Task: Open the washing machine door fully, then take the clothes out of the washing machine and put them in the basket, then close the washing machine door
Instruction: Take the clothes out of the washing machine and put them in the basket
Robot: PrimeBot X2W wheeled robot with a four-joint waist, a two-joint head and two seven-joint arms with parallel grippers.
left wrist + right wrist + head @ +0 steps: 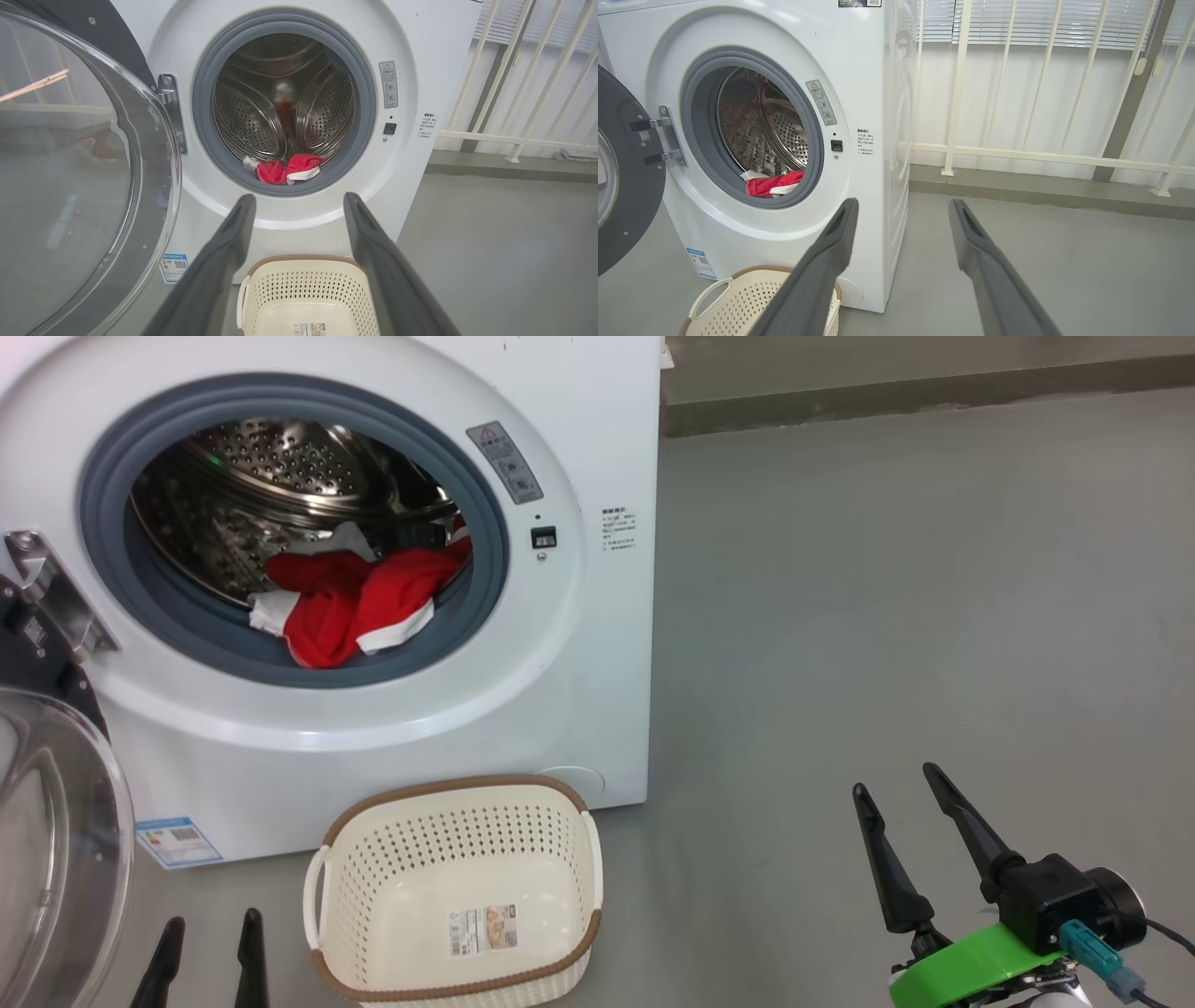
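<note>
Clothes [345, 607] sit inside the washing machine [579, 709]; the basket [467, 840] holds a sticker [483, 930].

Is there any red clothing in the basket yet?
No, the basket holds just a sticker, and the clothes lie inside the washing machine.

Place: I take this for a home laundry corner or utility balcony | Evidence: big white front-loading washing machine [859, 93] at frame left | smooth grey floor [887, 616] | cream railing bars [957, 93] and white slatted blinds [1017, 23] upper right
</note>
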